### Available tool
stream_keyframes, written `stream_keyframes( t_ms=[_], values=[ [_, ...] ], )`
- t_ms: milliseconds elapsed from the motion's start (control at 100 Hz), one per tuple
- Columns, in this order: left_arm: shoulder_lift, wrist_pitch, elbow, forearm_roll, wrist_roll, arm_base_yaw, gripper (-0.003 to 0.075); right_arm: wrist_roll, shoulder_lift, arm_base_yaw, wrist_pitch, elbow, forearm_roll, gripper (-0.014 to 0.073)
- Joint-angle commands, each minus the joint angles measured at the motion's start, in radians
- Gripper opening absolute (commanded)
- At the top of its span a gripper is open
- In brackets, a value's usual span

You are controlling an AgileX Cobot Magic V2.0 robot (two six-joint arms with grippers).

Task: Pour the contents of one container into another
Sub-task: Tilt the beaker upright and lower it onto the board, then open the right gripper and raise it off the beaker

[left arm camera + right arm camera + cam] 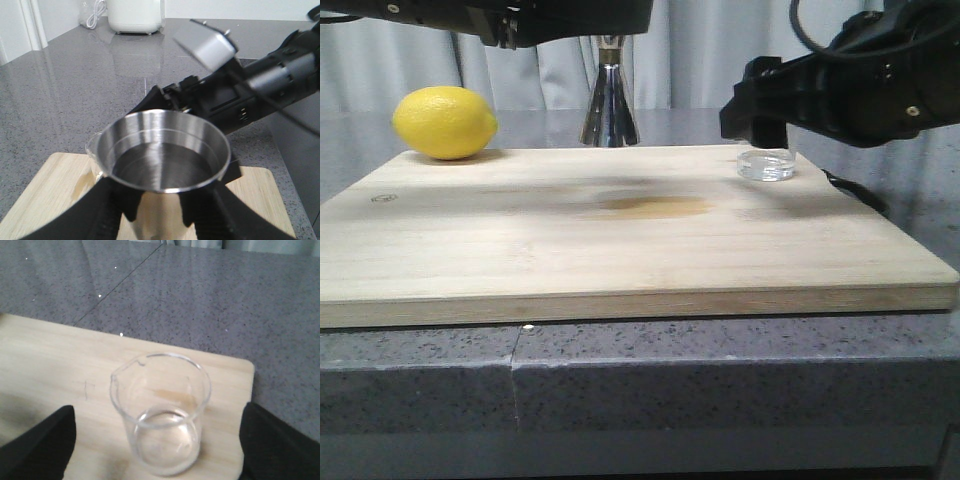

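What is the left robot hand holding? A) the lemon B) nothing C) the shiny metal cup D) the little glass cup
C: in the left wrist view the left gripper's black fingers press both sides of the shiny metal cup, while the lemon lies alone on the wooden board.

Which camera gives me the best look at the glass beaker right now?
The right wrist view: the glass beaker stands whole between the open end effector fingers. The front view shows only its base under the right arm. The left wrist view shows just a rim sliver behind the steel jigger.
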Motion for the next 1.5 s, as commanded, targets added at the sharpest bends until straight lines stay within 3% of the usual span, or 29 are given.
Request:
stream_keyframes(
  t_ms=[0,220,510,1490],
  values=[
    [-0.045,0.106,-0.031,-0.075,-0.009,-0.008,0.0250,-0.003,-0.096,-0.006,0.005,0.012,0.001,0.0604],
    [-0.045,0.106,-0.031,-0.075,-0.009,-0.008,0.0250,-0.003,-0.321,-0.006,0.095,0.124,0.001,0.0604],
    [-0.045,0.106,-0.031,-0.075,-0.009,-0.008,0.0250,-0.003,-0.544,-0.006,0.255,0.142,-0.038,0.0604],
    [-0.045,0.105,-0.031,-0.075,-0.009,-0.008,0.0250,-0.003,-0.574,-0.006,0.300,0.142,-0.083,0.0604]
  ],
)
